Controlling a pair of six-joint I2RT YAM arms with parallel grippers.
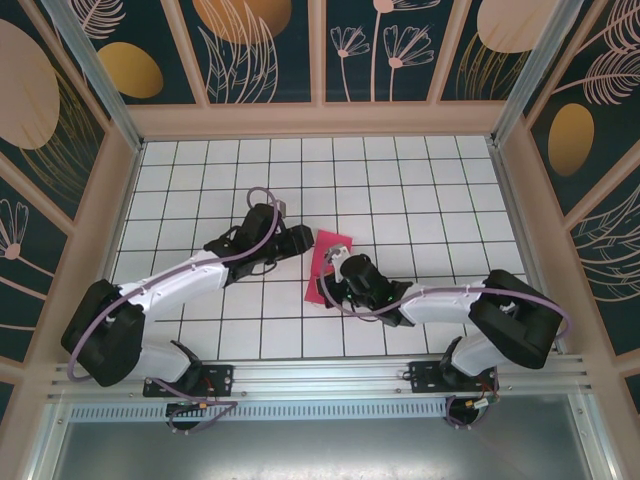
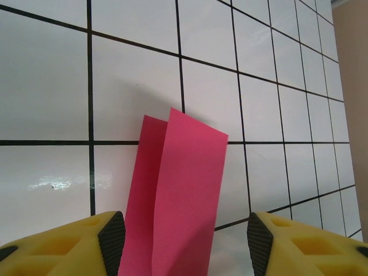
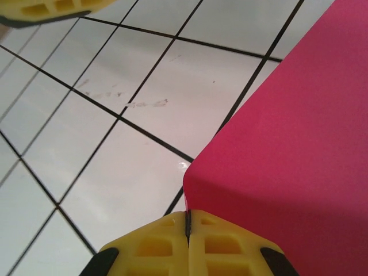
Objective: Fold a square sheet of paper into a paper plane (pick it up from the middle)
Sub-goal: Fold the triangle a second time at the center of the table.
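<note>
White gridded tabletop [image 1: 420,180] lies inside a booth walled with dark floral panels. From above we count two arms, two end effectors and one red thing: the square sheet of paper [image 1: 336,246], which sits just right of the frame's centre, folded into a narrow strip. The left end effector [image 1: 303,240] is at the strip's upper left side, and the right end effector [image 1: 335,268] meets it from the lower right. In the left wrist view the strip rises from the bottom edge toward mid-frame, its two layers slightly offset at the top. The black pads [image 2: 112,238] stand wide apart on either side of it, so we read this end effector as open and gripping nothing, though the left-hand pad is just beside the paper's edge. In the right wrist view the two yellow fingers are pressed together at the bottom centre, pinching the near edge of the sheet, which spreads across the right half of the frame. As we judge it, the danger is that this one edge pinch carries everything. The loose layers could spring apart and spoil the crease. The thin paper could slip or tear if the right arm pulls. The open left pads could also catch the edge and skew the fold.
</note>
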